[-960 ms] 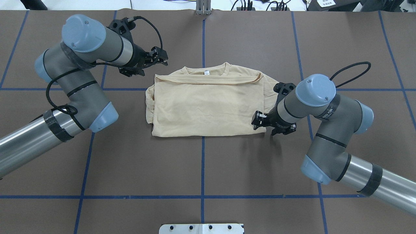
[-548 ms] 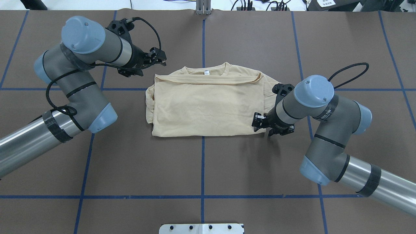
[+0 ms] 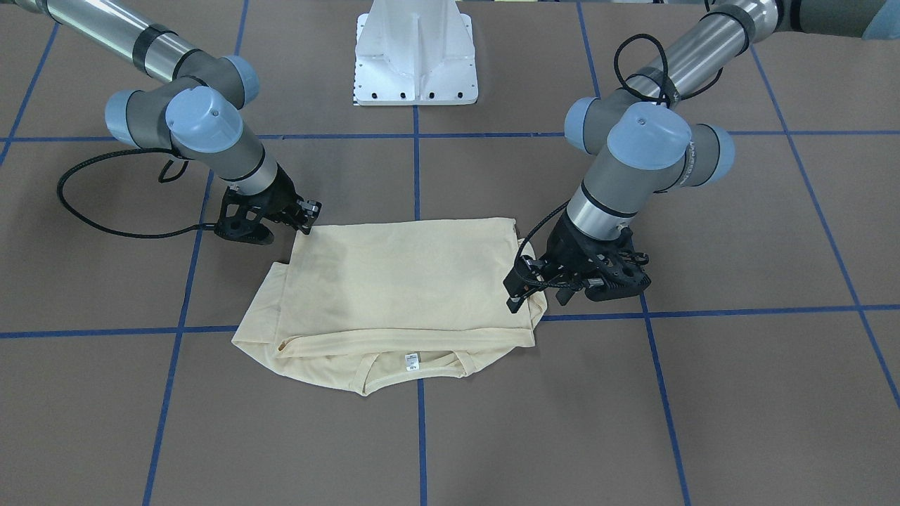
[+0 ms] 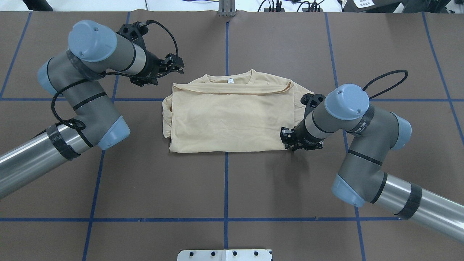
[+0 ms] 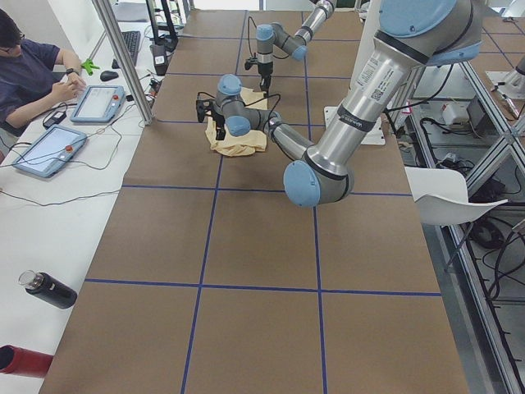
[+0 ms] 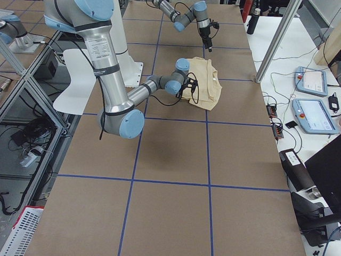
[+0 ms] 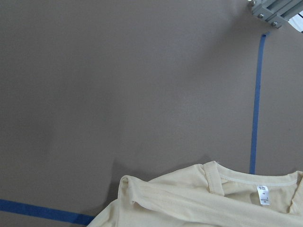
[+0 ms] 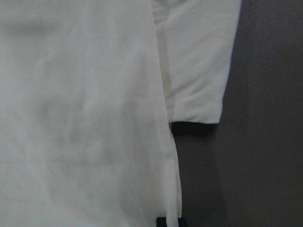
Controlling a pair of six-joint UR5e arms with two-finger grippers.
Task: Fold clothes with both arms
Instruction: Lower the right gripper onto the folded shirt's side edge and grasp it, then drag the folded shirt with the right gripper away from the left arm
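The cream-yellow shirt (image 4: 232, 119) lies folded into a rectangle at mid-table, plain side up. Its collar and white neck label (image 4: 230, 81) are on the far side, toward the operators. My left gripper (image 4: 176, 64) hovers open just off the shirt's far left corner and holds nothing; it also shows in the front view (image 3: 513, 294). My right gripper (image 4: 286, 139) is low at the shirt's near right corner (image 3: 309, 214), nearly closed and closing on the cloth's edge. The right wrist view is filled by the shirt (image 8: 85, 118), with a dark fingertip (image 8: 168, 220) at the cloth's edge.
The brown table is marked with blue tape lines. The white pedestal base (image 3: 415, 56) stands at the robot's side. Along the far edge a person (image 5: 33, 66) sits by tablets (image 5: 98, 103), a metal post (image 5: 123, 57) and a black bottle (image 5: 49, 289).
The right gripper has moved lower and closer in on the shirt's near right corner. The left gripper has stayed in place. The shirt has not moved.
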